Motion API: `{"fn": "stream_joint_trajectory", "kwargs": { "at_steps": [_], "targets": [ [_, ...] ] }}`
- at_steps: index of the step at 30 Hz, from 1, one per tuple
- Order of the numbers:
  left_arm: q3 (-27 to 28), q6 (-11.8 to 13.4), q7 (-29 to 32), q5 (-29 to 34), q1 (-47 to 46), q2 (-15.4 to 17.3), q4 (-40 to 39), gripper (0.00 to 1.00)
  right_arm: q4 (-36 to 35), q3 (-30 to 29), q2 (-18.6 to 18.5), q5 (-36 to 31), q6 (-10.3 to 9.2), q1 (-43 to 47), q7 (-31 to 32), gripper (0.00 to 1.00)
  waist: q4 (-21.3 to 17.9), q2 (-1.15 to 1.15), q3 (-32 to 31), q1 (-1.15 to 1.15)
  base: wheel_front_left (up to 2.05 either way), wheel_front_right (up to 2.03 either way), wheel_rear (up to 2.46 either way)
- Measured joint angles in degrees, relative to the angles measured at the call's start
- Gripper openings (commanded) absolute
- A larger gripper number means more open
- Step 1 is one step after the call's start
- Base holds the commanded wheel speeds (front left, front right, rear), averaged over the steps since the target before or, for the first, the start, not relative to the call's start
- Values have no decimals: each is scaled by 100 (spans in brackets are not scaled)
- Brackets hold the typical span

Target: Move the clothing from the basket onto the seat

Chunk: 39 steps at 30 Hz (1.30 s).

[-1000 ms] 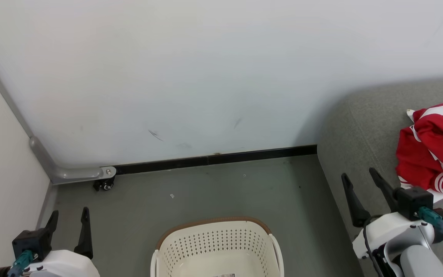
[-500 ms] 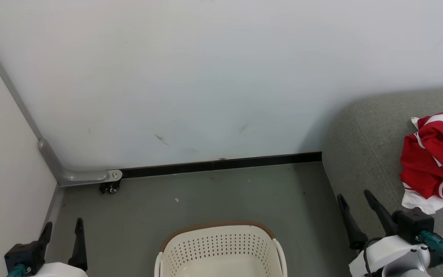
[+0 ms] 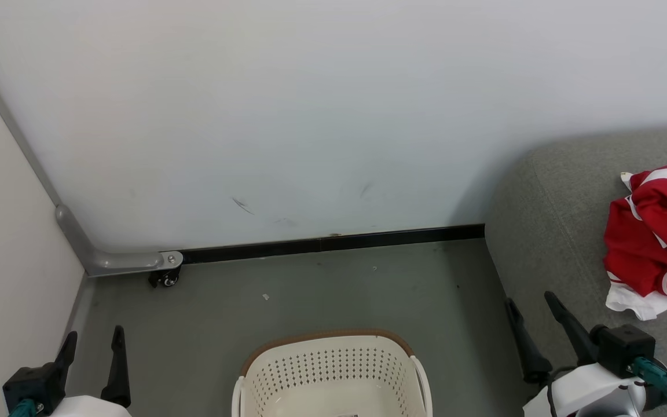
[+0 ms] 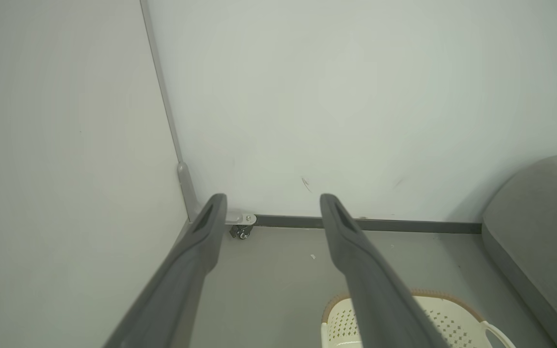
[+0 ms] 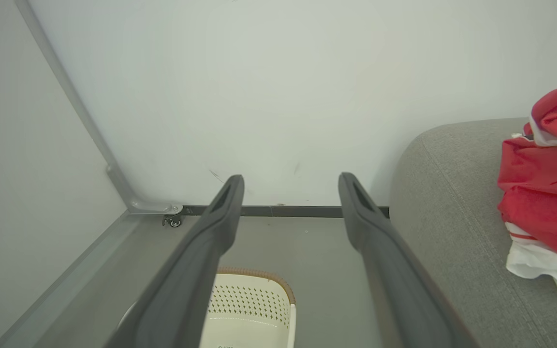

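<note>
While the left gripper hangs released at lower left, the cream perforated plastic basket sits centre, its visible part bare. Beside it the right gripper, its 2 fingers spread, hovers by the grey fabric seat, where soft, light, floppy red-and-white clothing lies crumpled; a raised fold looks best to pinch.

Head view: high, looking down at floor, wall. Wrist views: lower, facing the wall; all share basket and seat.
</note>
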Motion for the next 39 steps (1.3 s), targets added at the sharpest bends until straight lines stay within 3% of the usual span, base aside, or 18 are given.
{"fn": "stream_joint_trajectory", "kwargs": {
  "at_steps": [19, 20, 27, 39],
  "targets": [
    [-80, -53, -43, 2, 6, 1, -255, 100, -255, -11, 2, 26, 0, 125, 32, 100, 42, 0, 44, 0, 0, 0, 0],
    [-87, -57, -43, 2, 6, -1, -260, 0, -260, -14, 2, 26, 0, 138, 32, 0, 48, 0, 44, 0, 0, 0, 0],
    [-245, -59, -13, -7, 286, -421, 44, 0, 120, 58, 90, 32, 0, 463, 30, 0, 49, 0, 45, 0, 0, 0, 0],
    [24, -278, 211, -687, 291, -563, 42, 0, 43, 64, 90, 943, 0, 469, 85, 0, 52, 0, 73, 0, 0, 0, 0]
  ]
}}
